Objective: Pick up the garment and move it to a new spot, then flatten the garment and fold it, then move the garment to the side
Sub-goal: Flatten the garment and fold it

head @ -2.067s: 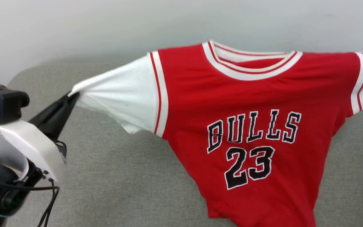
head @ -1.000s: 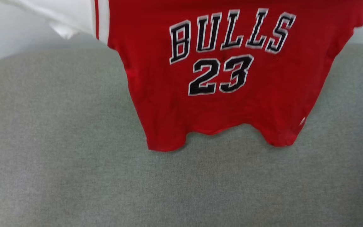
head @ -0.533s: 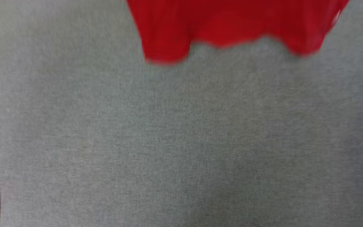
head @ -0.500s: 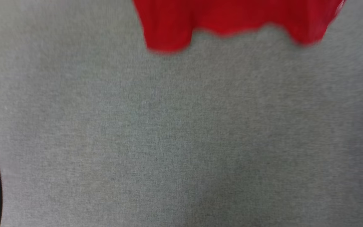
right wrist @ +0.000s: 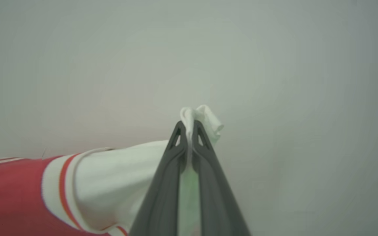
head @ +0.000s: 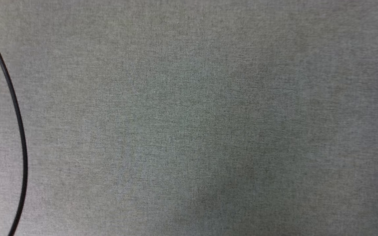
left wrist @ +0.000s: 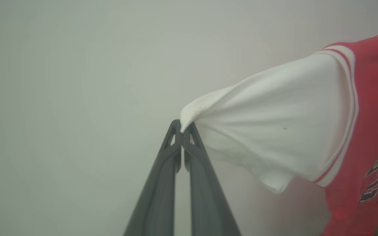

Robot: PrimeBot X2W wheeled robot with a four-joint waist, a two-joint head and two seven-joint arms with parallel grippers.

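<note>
Red garment (left wrist: 290, 131) stretched sleeve-to-sleeve between left gripper (left wrist: 182, 128), right gripper (right wrist: 189, 126) (both clamped).

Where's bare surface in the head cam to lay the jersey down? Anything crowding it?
The grey fabric surface is bare from the black cable across to the right edge, top to bottom. The crowded spot is the far left, where the cable curves down. The garment is held by its sleeves, left gripper and right gripper shut on them.
</note>
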